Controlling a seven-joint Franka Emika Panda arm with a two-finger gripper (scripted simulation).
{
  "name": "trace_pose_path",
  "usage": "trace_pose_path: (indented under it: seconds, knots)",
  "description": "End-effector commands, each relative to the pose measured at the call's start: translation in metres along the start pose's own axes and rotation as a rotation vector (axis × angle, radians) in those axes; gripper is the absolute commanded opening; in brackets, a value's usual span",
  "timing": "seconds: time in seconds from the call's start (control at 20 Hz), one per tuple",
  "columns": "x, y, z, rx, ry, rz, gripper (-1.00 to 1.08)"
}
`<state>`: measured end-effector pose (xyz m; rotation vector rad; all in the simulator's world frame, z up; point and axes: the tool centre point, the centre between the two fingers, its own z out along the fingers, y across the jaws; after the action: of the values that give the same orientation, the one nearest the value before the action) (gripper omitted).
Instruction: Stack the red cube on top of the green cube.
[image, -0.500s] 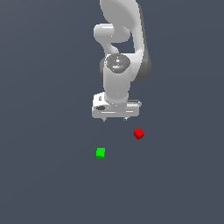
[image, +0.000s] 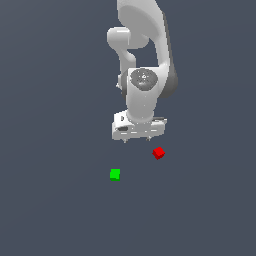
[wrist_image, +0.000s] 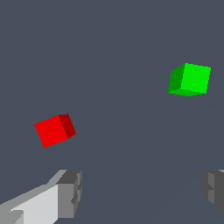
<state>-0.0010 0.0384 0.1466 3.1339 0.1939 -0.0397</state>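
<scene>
The red cube (image: 158, 153) lies on the grey floor, just below and to the exterior view's right of my gripper (image: 138, 140). The green cube (image: 115, 174) lies apart from it, lower and to the exterior view's left. My gripper hangs above the floor with its jaws wide apart and nothing between them. In the wrist view the red cube (wrist_image: 54, 130) and the green cube (wrist_image: 190, 79) both lie ahead of the fingertips (wrist_image: 70, 192), outside the gap between them.
The white arm (image: 142, 55) rises behind the gripper. The floor (image: 50, 200) is plain dark grey, with no other objects in view.
The gripper and arm have shifted slightly toward the exterior view's right. Both cubes stay where they were.
</scene>
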Motion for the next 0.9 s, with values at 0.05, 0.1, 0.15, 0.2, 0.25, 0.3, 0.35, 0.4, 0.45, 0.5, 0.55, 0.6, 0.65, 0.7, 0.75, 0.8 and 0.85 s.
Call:
trace_pose_path:
  seconds: [0.05, 0.1, 0.15, 0.2, 0.25, 0.3, 0.35, 0.4, 0.45, 0.5, 0.55, 0.6, 0.65, 0.7, 0.75, 0.8, 0.85]
  knots:
    - [0.007, -0.027, 0.018, 0.001, 0.005, -0.086, 1.0]
    - [0.009, -0.037, 0.025, 0.001, 0.008, -0.118, 1.0]
    - [0.011, -0.048, 0.032, 0.001, 0.01, -0.153, 1.0]
    - [0.013, -0.058, 0.039, 0.0, 0.013, -0.185, 1.0]
    - [0.014, -0.068, 0.045, 0.0, 0.015, -0.216, 1.0]
    - [0.015, -0.077, 0.051, 0.0, 0.017, -0.243, 1.0]
    - [0.015, -0.085, 0.056, -0.001, 0.019, -0.268, 1.0]
    - [0.016, -0.092, 0.061, -0.001, 0.02, -0.29, 1.0]
    - [0.016, -0.098, 0.065, -0.002, 0.022, -0.309, 1.0]
    - [0.016, -0.103, 0.068, -0.002, 0.023, -0.326, 1.0]
    - [0.016, -0.107, 0.071, -0.003, 0.024, -0.339, 1.0]
    - [0.016, -0.11, 0.073, -0.003, 0.024, -0.35, 1.0]
    - [0.015, -0.113, 0.075, -0.004, 0.025, -0.358, 1.0]
    - [0.015, -0.114, 0.076, -0.004, 0.025, -0.362, 1.0]
    - [0.015, -0.115, 0.076, -0.004, 0.025, -0.364, 1.0]
    - [0.015, -0.113, 0.075, -0.003, 0.023, -0.356, 1.0]
    - [0.015, -0.113, 0.075, -0.003, 0.023, -0.356, 1.0]
